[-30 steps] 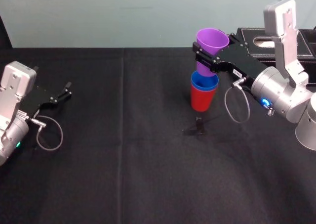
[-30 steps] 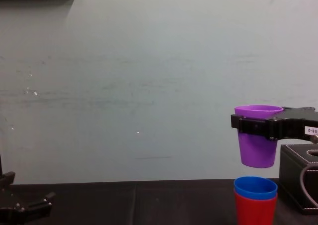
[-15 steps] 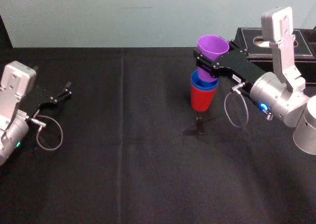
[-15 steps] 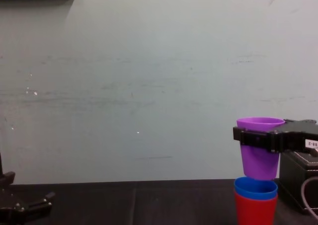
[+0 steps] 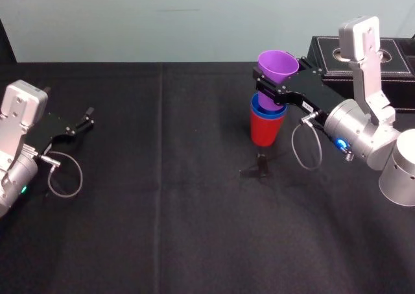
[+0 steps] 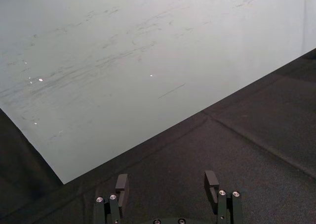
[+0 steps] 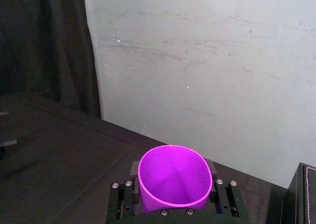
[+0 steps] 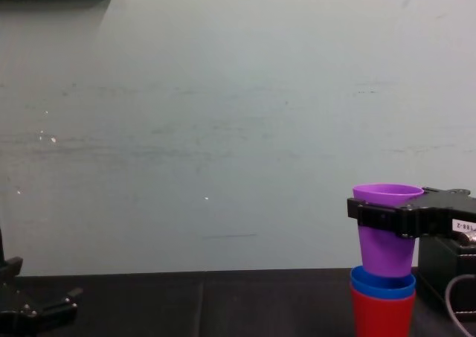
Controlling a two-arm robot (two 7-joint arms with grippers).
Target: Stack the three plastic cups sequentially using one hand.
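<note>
The red cup (image 5: 264,131) stands upright on the black table right of centre, with the blue cup (image 5: 263,107) nested inside it, its rim showing above the red (image 8: 382,282). My right gripper (image 5: 271,89) is shut on the purple cup (image 5: 277,65), held upright just under its rim. The purple cup's base (image 8: 385,252) dips into the blue cup's mouth, most of its body still above. From the right wrist the purple cup (image 7: 174,179) sits between the jaws. My left gripper (image 5: 83,120) rests open at the table's left, nothing between its fingers (image 6: 211,183).
A black box with white stitching (image 5: 337,57) stands at the back right, just behind my right arm. A pale wall runs behind the table. Black cloth (image 5: 162,196) covers the table.
My right gripper has lowered the purple cup from just above the blue cup until its base enters the blue cup's mouth. The left arm has not moved.
</note>
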